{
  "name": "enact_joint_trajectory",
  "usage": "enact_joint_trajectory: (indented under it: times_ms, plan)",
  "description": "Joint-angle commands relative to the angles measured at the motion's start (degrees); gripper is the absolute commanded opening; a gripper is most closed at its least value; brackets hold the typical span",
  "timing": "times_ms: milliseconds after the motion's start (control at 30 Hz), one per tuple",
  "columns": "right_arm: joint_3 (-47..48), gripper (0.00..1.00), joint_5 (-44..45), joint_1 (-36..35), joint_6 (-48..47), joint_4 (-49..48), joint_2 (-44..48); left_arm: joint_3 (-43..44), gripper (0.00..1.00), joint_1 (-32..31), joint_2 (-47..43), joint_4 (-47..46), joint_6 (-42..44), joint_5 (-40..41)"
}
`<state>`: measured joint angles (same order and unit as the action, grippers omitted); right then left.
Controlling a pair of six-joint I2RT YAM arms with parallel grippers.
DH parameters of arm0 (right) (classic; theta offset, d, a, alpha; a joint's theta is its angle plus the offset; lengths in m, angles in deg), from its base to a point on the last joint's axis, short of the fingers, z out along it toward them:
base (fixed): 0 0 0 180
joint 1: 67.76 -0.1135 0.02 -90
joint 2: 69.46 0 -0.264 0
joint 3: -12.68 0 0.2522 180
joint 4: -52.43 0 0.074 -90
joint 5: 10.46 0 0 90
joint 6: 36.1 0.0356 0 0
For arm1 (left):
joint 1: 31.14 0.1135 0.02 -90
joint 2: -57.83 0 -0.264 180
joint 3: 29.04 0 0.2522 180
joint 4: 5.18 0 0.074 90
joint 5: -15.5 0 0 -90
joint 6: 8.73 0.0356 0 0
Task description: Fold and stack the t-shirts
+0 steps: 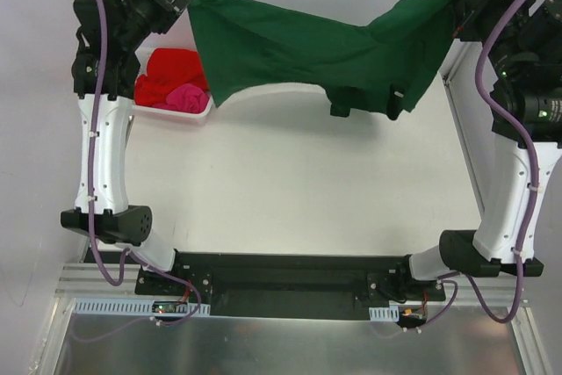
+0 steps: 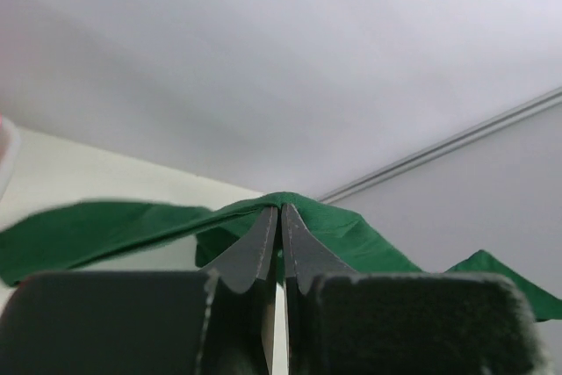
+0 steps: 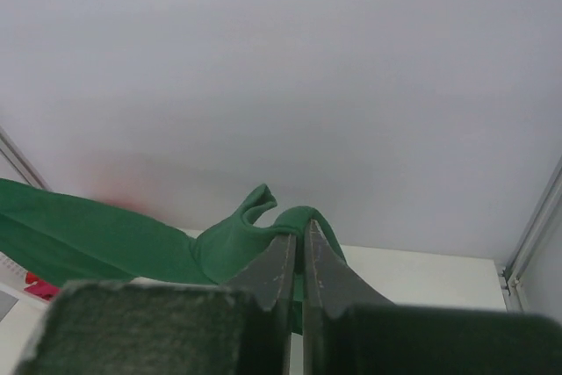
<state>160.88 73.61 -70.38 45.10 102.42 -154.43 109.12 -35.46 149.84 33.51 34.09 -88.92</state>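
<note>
Green t-shirt [image 1: 299,50] is hanging stretched crosswise between left gripper [image 2: 281,215] and right gripper [image 3: 299,241], both clamping its opposite ends.

Arms are twins. left arm [image 1: 104,155] and right arm [image 1: 516,191]: white moulded link shells, black joint housings, rounded black elbow caps. Purple cable [image 1: 99,41] runs down each one, with white zip ties [image 1: 89,133] pinning it to the shell. Both bases sit on one long black plate [image 1: 281,280]. Small circuit board [image 1: 165,307] with thin red wires by each base. Green LED [image 1: 543,115] on right arm's upper housing. left gripper [image 2: 279,210]: dark grey fingers [image 2: 253,256] tapering to thin tips, blocky matte-black mounts [image 2: 105,322] behind. right gripper [image 3: 299,233]: same.
</note>
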Motion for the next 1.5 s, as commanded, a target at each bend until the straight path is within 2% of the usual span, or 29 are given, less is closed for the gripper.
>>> enact_joint_trajectory:
  times_ms: [0,133,400,633,733,933,1100,1233,1300,1467]
  plan:
    - [1.98,0.01,-1.45,0.24,-1.40,-3.36,4.36,3.57,0.00,0.71,-4.37,-1.46,-0.72,-1.49]
    - [1.63,0.01,-3.90,0.24,-1.05,-2.57,8.41,2.43,0.00,0.71,-8.59,-1.11,-0.02,-3.16]
    - [-1.45,0.01,-12.87,0.24,1.59,1.30,17.89,-4.51,0.00,0.71,-23.97,2.75,3.41,-1.32]
    - [-0.31,0.01,-11.82,0.24,0.54,4.81,22.91,-5.31,0.00,0.71,-36.18,6.36,2.88,4.13]
    - [-0.14,0.01,-9.72,0.33,0.54,5.43,24.24,-5.48,0.00,0.71,-38.30,8.47,2.79,6.67]
    - [2.32,0.01,-4.18,0.33,-0.87,7.71,20.47,-7.32,0.00,0.71,-35.76,10.67,2.97,9.31]
    - [2.33,0.01,-2.51,0.33,-2.72,3.42,16.16,-7.77,0.00,0.71,-31.64,10.84,4.64,13.79]
    - [4.25,0.01,-2.06,0.33,-1.84,-0.80,6.43,-6.37,0.00,0.71,-25.49,10.06,2.02,11.44]
    - [9.86,0.01,-2.15,0.33,-1.40,-2.47,2.55,-6.54,0.00,0.71,-23.03,9.61,1.13,10.64]
    - [10.85,0.00,-3.03,0.50,0.27,-11.34,0.42,-16.01,0.00,0.71,-24.85,8.21,0.60,16.24]
